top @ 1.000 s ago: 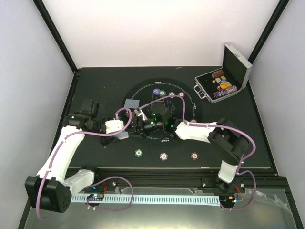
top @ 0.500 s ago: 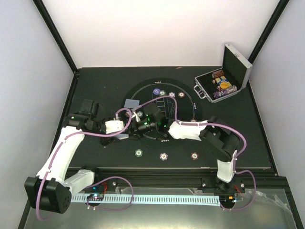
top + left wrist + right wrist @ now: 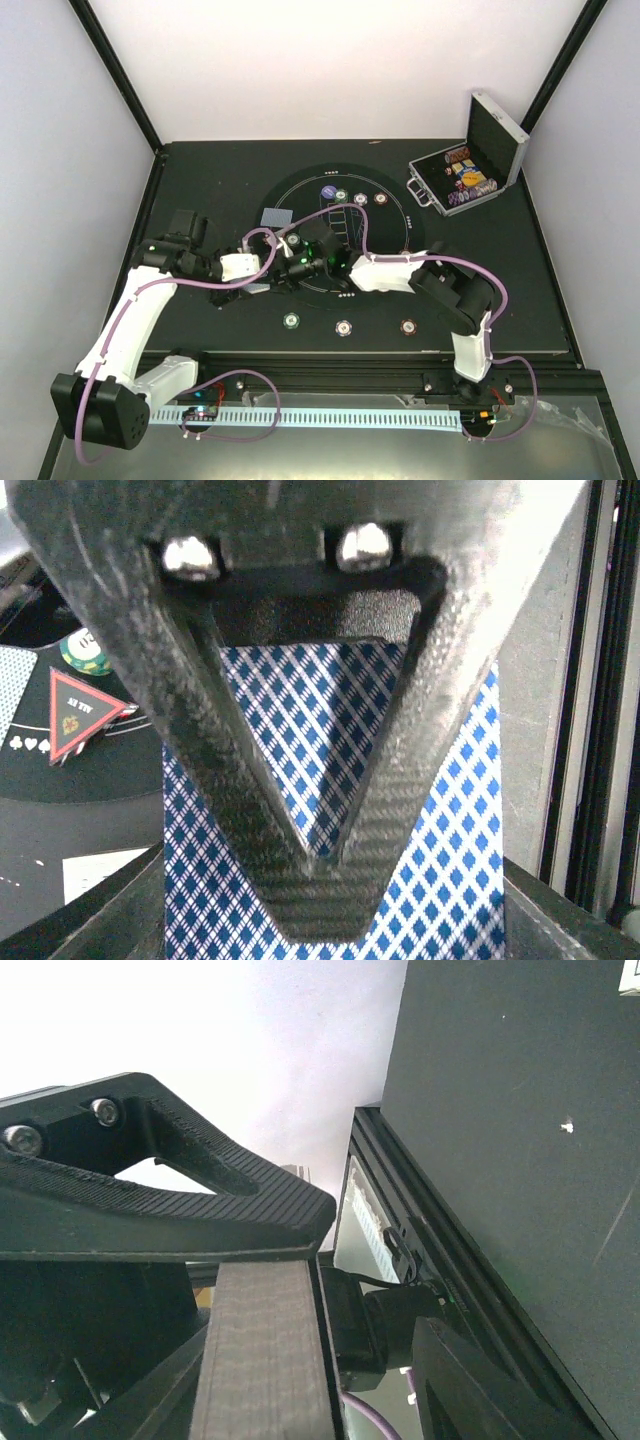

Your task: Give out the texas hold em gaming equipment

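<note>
Right claw (image 3: 291, 262) has reached further left in the top view, meeting left claw (image 3: 264, 274) at centre left; a jolt between them is the risk. Left wrist: woven-textured V finger (image 3: 320, 900) lies over slick, diamond-backed cards (image 3: 455, 820), apparently clamped; several may slide together. Right wrist: ribbed black finger (image 3: 200, 1200); closure cannot be told.

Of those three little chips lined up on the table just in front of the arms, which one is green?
The leftmost chip of that row is the green one. The middle chip is purple-white and the rightmost chip is red-brown.
</note>
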Controlling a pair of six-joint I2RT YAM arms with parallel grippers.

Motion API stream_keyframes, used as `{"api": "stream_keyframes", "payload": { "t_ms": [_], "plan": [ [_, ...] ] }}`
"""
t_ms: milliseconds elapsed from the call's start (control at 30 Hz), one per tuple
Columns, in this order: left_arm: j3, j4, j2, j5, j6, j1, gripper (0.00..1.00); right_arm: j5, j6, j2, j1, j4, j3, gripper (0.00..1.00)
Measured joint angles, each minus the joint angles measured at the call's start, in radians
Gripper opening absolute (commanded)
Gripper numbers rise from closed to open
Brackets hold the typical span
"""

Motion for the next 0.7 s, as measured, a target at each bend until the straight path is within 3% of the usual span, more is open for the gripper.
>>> {"api": "stream_keyframes", "payload": {
  "t_ms": [367,700],
  "plan": [
    [0.0,-0.006,0.001,-0.01,0.0,-0.003,0.02,-0.027,-0.013,-0.006,-0.027,0.063,-0.046,0.48],
    [0.0,-0.009,0.001,-0.022,0.0,-0.004,0.02,-0.029,-0.048,-0.076,-0.06,0.016,-0.101,0.48]
  ]
}}
